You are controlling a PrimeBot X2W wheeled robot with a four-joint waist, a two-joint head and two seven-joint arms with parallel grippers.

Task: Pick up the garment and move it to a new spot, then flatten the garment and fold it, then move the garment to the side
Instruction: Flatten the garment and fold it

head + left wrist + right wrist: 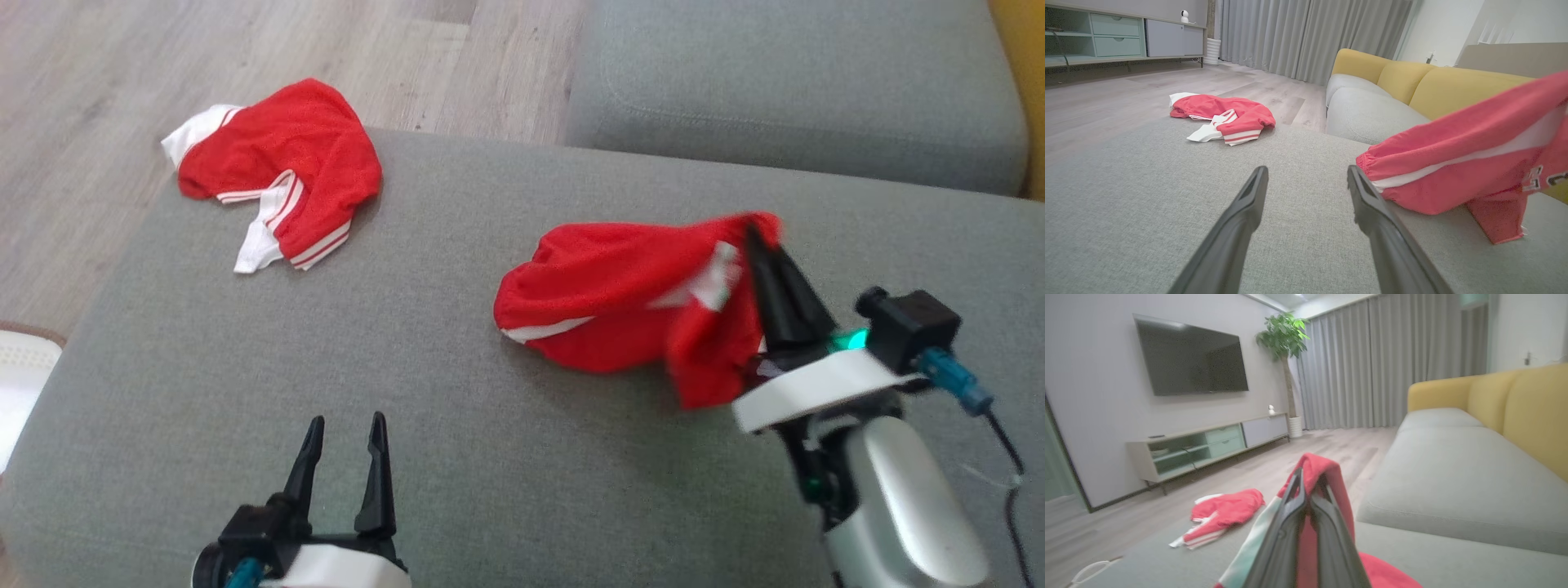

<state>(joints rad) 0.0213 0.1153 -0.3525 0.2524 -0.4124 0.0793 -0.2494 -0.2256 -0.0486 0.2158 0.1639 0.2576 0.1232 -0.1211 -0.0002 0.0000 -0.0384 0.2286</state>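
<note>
Garment (620,302), pinched shut in your right gripper (758,237), hangs half-raised over the grey cushion (408,367); your left gripper (347,426) stands wide open, empty. Relocating, flattening, folding, setting aside remain.

On the sofa seat (424,359), a garment (604,302) lies right of centre. Its right end is raised off the cushion, pinched between the closed fingers of the right gripper (758,237). A second garment (282,167) sits at the seat's far left corner, well apart. The left gripper (347,425), fingers spread, hovers over the near edge, left of the garment. Behind the seat lie the floor (82,98) to the left and another cushion (800,90) to the right.
</note>
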